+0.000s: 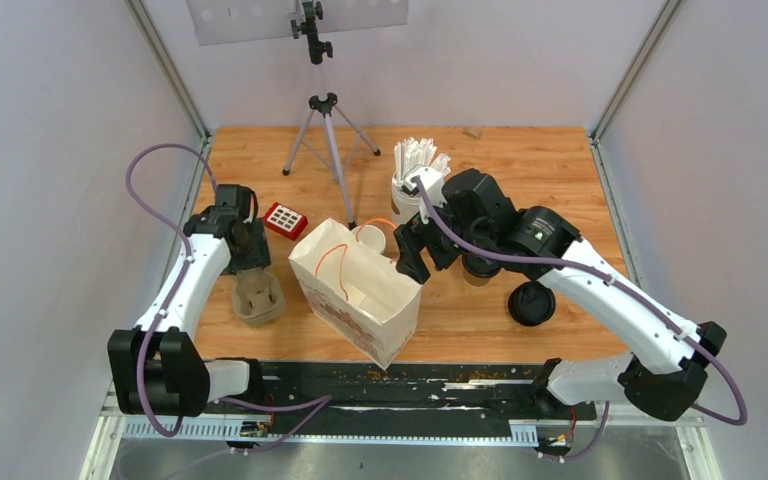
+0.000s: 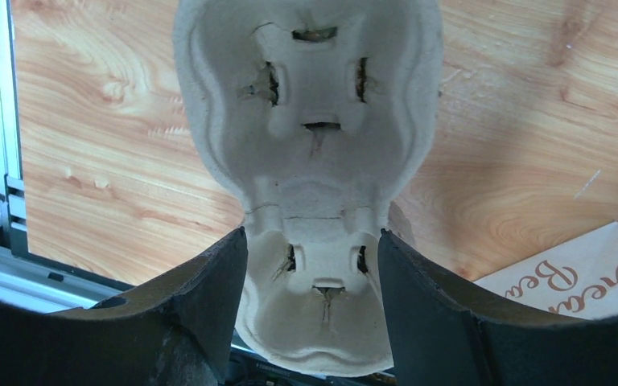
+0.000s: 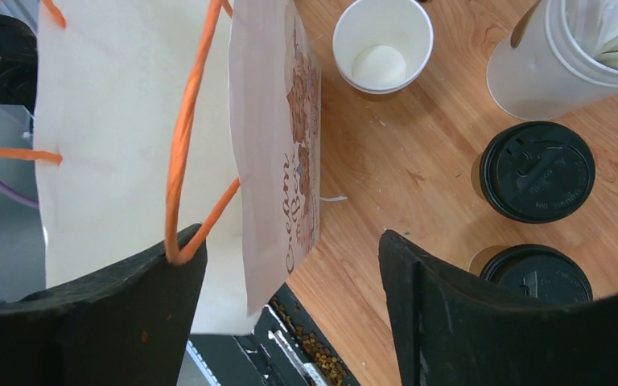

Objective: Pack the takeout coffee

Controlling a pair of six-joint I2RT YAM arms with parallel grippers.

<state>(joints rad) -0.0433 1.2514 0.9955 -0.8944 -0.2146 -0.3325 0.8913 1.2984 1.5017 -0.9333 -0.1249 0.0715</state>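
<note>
Wooden table (image 1: 520, 160) holds two takeout coffees (image 3: 537, 170) (image 3: 536, 275) (brown cups, black lids) beside one straw cup (image 3: 555, 56), near one paper bag (image 3: 273, 121). Right gripper (image 3: 290, 241) gapes open beside the bag; left gripper (image 2: 312, 241) stands open astride one pulp carrier (image 2: 306, 104).

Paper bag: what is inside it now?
Inside the paper bag, only bare white walls and an orange handle show; no cup. Its floor is hidden by its own wall.
</note>
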